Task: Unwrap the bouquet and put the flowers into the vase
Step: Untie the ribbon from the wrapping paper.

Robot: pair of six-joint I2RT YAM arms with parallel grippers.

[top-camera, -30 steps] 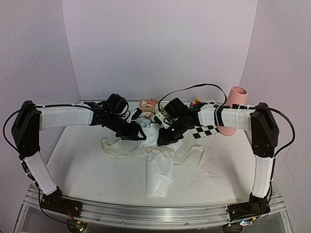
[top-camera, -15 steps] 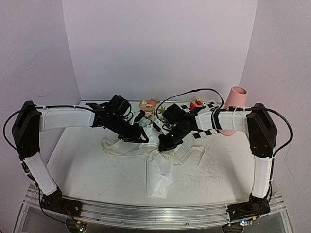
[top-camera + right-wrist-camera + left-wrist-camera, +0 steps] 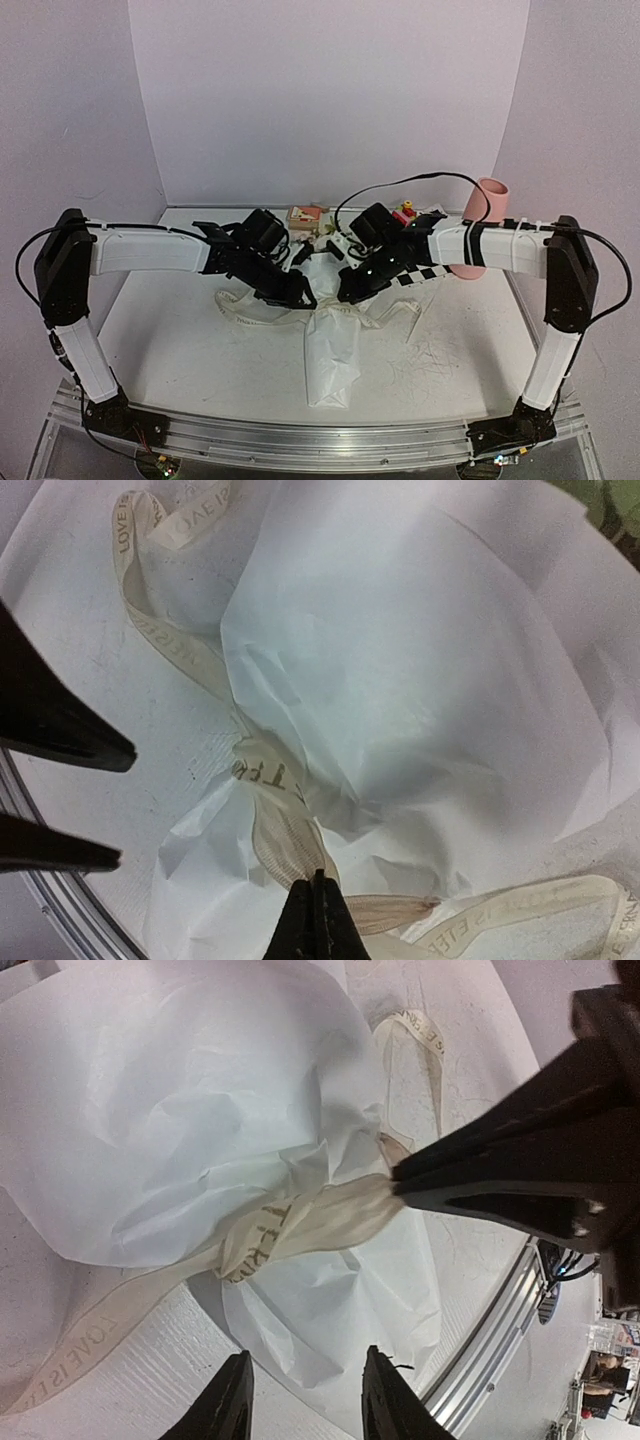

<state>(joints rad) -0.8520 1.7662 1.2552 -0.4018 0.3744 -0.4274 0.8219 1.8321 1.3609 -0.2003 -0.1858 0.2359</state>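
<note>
The bouquet point(image 3: 330, 350) lies mid-table in creased white paper point(image 3: 170, 1110), tied at its neck with a cream printed ribbon point(image 3: 285, 830). My right gripper point(image 3: 318, 882) is shut on a ribbon strand beside the knot, and shows in the top view point(image 3: 346, 294) too. My left gripper point(image 3: 306, 1355) hovers open over the paper just left of the knot, holding nothing. Of the flowers only a bit of green leaf point(image 3: 610, 498) shows; the blooms are hidden. The pink vase point(image 3: 490, 197) stands upright at the far right, partly behind my right arm.
Loose ribbon ends trail on the table to the left point(image 3: 240, 310) and right point(image 3: 410, 315) of the wrap. Small toy blocks point(image 3: 305, 215) and a checkered board point(image 3: 422, 272) lie near the back wall.
The right gripper moved a little right at the knot and shut on the ribbon. The left gripper moved right, closer to the knot, with its jaws a little narrower.
</note>
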